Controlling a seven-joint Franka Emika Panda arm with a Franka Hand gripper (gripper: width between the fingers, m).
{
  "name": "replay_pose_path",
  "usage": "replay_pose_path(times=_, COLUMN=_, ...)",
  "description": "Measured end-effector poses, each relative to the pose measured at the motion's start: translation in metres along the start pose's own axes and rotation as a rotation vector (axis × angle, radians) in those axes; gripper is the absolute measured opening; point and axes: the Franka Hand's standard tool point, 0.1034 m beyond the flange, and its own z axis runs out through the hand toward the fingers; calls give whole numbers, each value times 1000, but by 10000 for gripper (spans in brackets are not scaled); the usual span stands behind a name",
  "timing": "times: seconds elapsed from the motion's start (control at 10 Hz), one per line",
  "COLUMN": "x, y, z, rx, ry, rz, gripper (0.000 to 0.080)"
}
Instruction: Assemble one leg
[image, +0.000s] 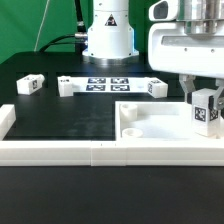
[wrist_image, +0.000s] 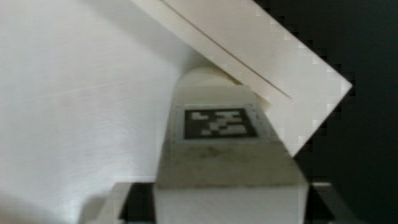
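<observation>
My gripper (image: 205, 97) is at the exterior view's right, shut on a small white leg (image: 207, 110) whose tag faces the camera. The leg hangs upright over the right end of the big flat white slab (image: 160, 127), which has corner recesses. I cannot tell whether the leg touches the slab. In the wrist view the leg (wrist_image: 222, 150) sits between my gripper (wrist_image: 226, 212) jaws with its tag up. Its far end points at the slab (wrist_image: 71, 100) near a slanted edge. Three more legs lie at the back (image: 30, 84), (image: 67, 86), (image: 153, 86).
The marker board (image: 105, 83) lies at the back in front of the robot base (image: 108, 35). A low white wall (image: 60, 150) runs along the front, and another piece (image: 5, 120) stands at the left. Black mat (image: 60, 115) lies left of the slab.
</observation>
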Motion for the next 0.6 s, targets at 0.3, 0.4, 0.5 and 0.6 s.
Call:
replay_pose_path(times=0.3, x=-1, y=2, z=0, rx=-8, ry=6, rz=309, gripper=291)
replay_pose_path(times=0.4, x=-1, y=2, z=0, rx=-9, ry=3, rz=365, gripper=291)
replay_pose_path(times=0.5, x=-3, y=3, z=0, rx=-11, ry=-10, rz=533, gripper=291)
replay_pose_path(times=0.6, x=-3, y=3, z=0, rx=-11, ry=-13, rz=583, gripper=291)
